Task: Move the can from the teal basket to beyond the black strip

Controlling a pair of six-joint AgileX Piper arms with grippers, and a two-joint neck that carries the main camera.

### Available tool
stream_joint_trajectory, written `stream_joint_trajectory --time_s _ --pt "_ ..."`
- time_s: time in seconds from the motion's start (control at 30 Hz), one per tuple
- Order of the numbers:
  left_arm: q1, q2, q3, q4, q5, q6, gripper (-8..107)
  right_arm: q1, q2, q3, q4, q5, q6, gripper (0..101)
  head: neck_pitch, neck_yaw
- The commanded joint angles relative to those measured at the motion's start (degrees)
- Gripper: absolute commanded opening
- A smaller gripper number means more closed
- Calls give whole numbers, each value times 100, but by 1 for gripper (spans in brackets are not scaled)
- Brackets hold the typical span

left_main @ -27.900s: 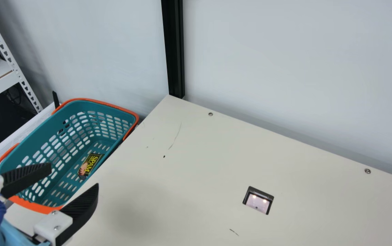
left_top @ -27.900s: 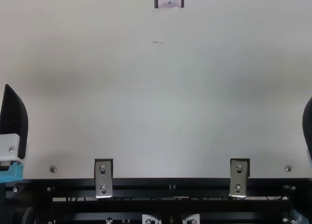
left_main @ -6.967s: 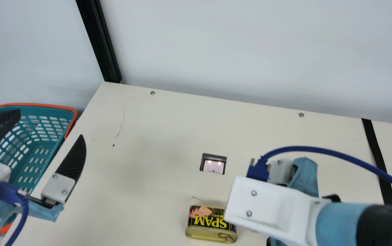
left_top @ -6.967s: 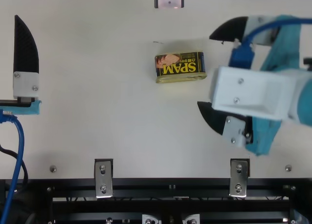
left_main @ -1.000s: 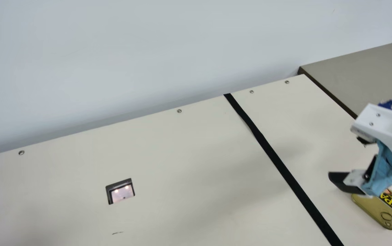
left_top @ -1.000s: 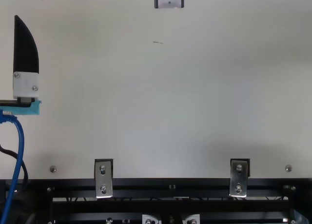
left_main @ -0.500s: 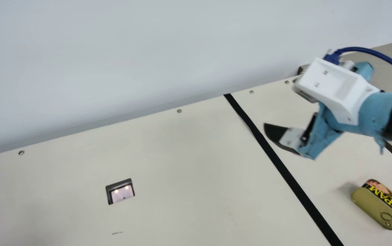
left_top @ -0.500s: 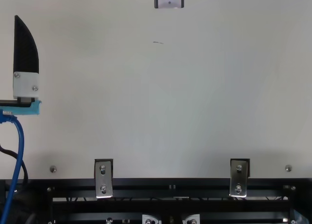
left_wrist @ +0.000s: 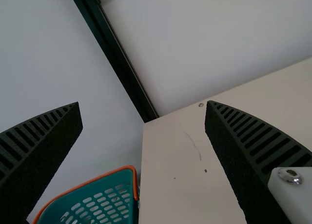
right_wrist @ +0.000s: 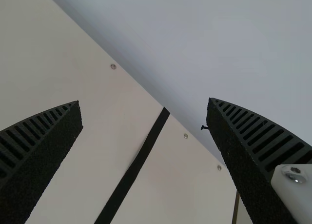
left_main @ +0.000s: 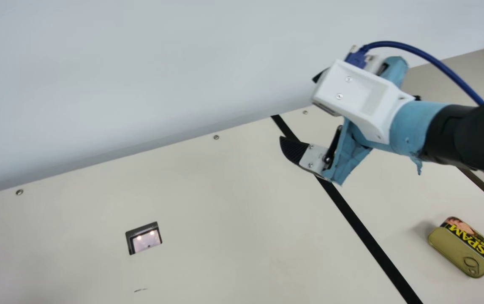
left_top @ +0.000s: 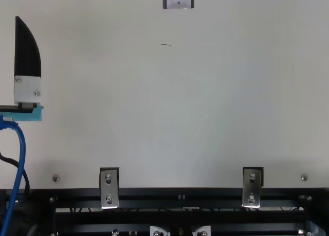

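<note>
Can (left_main: 463,247) lies on its side on tabletop (left_main: 233,202), beyond black strip (left_main: 364,234), ungripped; placement appears to meet req. R hand (right_wrist: 144,101) spread, empty, well apart from can, prob. to avoid knocking it. L hand (left_wrist: 143,102) spread, empty, nr teal basket (left_wrist: 114,179), likely not req'd.

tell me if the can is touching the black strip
Apart. The main view shows a stretch of the cream table between the can and the black strip.
</note>
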Motion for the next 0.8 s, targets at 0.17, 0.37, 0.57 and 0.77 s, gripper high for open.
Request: stream_joint_trajectory --time_s 0.17,0.37,0.57,0.77 --pt "0 0 0 0 0 0 90 0 0 0 0 0 0 101 -291 1328" --pt "0 0 0 0 0 0 90 0 0 0 0 0 0 101 -341 2467" --pt "0 0 0 0 0 0 90 0 0 0 0 0 0 101 127 2861" --pt "0 0 0 0 0 0 90 0 0 0 0 0 0 101 286 2907"
